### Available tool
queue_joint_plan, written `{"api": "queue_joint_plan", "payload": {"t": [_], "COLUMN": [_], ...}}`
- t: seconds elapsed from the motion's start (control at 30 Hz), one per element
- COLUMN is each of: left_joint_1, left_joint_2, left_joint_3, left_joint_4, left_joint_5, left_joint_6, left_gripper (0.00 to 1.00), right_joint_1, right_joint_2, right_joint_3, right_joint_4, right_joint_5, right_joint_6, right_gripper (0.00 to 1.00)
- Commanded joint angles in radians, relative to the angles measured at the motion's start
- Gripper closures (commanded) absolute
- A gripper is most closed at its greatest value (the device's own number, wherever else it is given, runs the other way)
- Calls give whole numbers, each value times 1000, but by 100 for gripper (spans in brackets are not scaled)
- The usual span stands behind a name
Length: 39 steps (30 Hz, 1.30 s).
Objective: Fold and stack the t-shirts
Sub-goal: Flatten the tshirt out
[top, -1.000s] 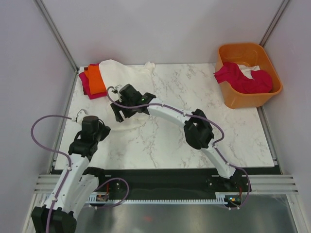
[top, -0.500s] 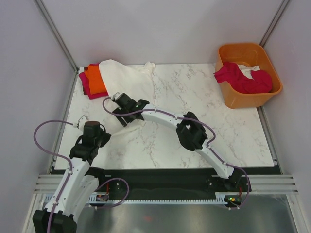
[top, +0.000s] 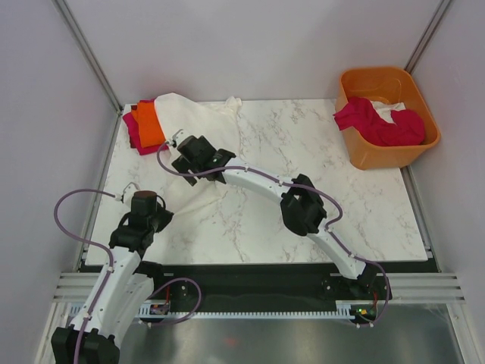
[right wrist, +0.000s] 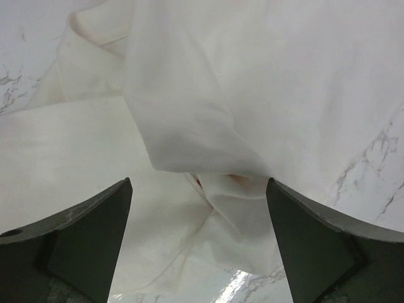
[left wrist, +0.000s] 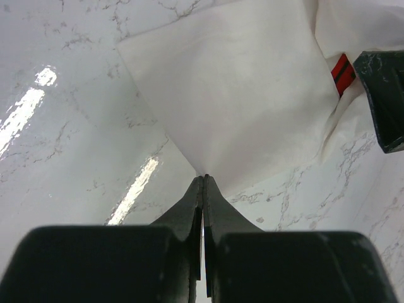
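The white tee (top: 208, 121) is partly blocked by the right arm (top: 250, 178) from above — its red logo (left wrist: 341, 71) is just a sliver from the left wrist, script unreadable. In the tub (top: 371, 157), another white tee (top: 390, 111) is mostly hidden beneath the magenta-red one (top: 379, 127).

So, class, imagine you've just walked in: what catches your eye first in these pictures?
The rigid orange plastic tub at the far right, holding crumpled magenta-red cloth, stands out most. On the white marble table, a soft white t-shirt lies spread at the far left beside a folded orange and magenta cloth stack, with the right arm's open tool over it.
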Motion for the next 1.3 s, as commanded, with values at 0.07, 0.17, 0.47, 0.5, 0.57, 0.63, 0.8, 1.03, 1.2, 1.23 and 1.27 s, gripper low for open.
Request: {"api": "queue_joint_plan", "payload": {"t": [0.07,0.17,0.47,0.5,0.57,0.63,0.8,1.03,1.2,1.23,1.27], "left_joint_1": [-1,-1,1,1,-1,-1,-1,-1,-1,-2,-3], "left_joint_2": [-1,5,8,11,16,22,20,88,91,80,73], "left_joint_3": [9,10,10,10,16,21,42,75,73,70,67], "left_joint_4": [3,5,5,5,5,3,3,11,22,23,23], "left_joint_5": [-28,-27,-25,-25,-27,-27,-19,4,7,9,12], "left_joint_6": [10,15,24,22,22,28,39,55,75,76,76], "left_gripper": [98,98,98,98,98,98,98,98,98,98,98], "right_joint_1": [-29,-43,-51,-51,-57,-86,-254,-453,-434,-408,-393], "right_joint_2": [43,78,86,57,25,-32,-242,-766,-865,-877,-906], "right_joint_3": [59,80,51,24,-47,-90,-240,-1006,-1279,-1293,-1296], "right_joint_4": [32,41,83,116,147,181,190,277,305,304,301], "right_joint_5": [97,112,12,9,-21,-29,128,183,-46,-32,-8], "right_joint_6": [-64,-75,-72,-61,-44,-11,146,402,529,528,510], "right_gripper": [2,2,68,100,100,100,100,100,2,2,2]}}
